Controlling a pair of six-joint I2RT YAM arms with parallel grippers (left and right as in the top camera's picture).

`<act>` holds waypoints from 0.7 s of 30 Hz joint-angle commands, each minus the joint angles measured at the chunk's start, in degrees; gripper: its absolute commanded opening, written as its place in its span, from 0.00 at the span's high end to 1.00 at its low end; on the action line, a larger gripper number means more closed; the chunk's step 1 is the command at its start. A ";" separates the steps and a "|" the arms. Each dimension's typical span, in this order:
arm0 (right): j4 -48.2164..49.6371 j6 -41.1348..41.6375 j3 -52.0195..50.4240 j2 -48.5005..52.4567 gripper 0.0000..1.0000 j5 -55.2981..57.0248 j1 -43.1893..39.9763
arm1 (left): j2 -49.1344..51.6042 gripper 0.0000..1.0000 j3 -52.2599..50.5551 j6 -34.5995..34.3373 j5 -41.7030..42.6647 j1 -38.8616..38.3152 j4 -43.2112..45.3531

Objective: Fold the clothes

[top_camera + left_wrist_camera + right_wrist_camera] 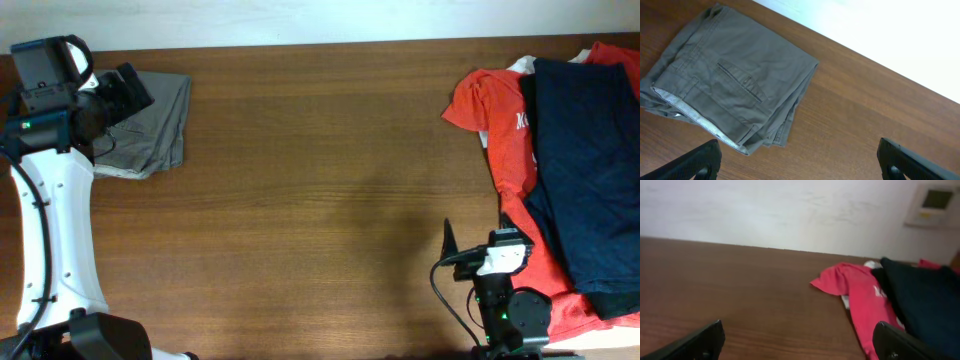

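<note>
The clothes include one pair of grey-khaki shorts (152,122), folded into a compact rectangle at the table's far left corner. In the left wrist view the shorts (735,75) show a welt pocket and a pale lining strip along one edge. My left gripper (122,96) hovers at their left edge. It stands open, and in its own view the left gripper (800,167) has only bare wood between its fingers, with the shorts just beyond. My right gripper (480,248) is at the near right, open and empty. The right gripper (802,345) points across bare wood.
An orange-red T-shirt (500,130) lies spread at the right edge with a dark navy garment (585,150) piled on top of it. Both also show in the right wrist view, the T-shirt (860,292) beside my right finger. The brown wooden table (320,180) meets a white wall at the back.
</note>
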 commanded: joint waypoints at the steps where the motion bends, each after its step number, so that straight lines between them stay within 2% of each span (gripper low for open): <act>1: -0.09 8.22 -0.26 -0.66 0.02 5.42 -0.04 | 0.04 0.01 -0.11 0.13 0.42 -0.07 0.09; 21: -0.13 8.20 -0.26 -0.63 0.02 5.22 -0.04 | 0.04 0.01 -0.11 0.13 0.42 -0.07 0.11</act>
